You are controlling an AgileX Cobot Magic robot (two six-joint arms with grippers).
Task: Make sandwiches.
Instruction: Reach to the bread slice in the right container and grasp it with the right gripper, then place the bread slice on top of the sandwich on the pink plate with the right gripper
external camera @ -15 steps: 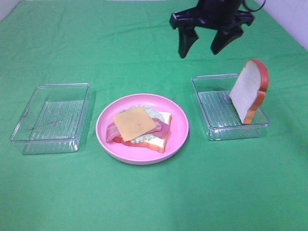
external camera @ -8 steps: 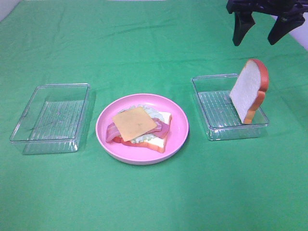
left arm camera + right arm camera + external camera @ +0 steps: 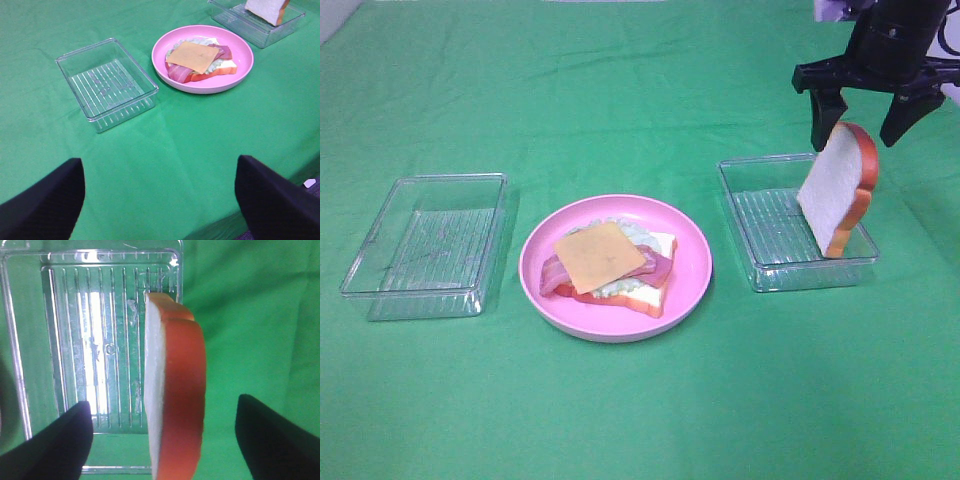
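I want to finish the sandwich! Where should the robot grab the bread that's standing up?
Grab the bread by its top crust edge, coming from above. It stands on edge, leaning in the right tray, so its flat faces fit between the open right gripper fingers.

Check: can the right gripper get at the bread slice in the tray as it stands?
Probably yes. The right gripper is open, just above the bread slice, which leans upright in the tray; nothing lies between.

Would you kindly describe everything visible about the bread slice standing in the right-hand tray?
The bread slice is a toy-like piece with a white face and an orange-brown crust around its edge. It stands on edge, tilted, with its lower end inside the clear plastic tray and leaning against the tray's right wall. The open right gripper hovers just above it, fingers to either side of its top, not touching.
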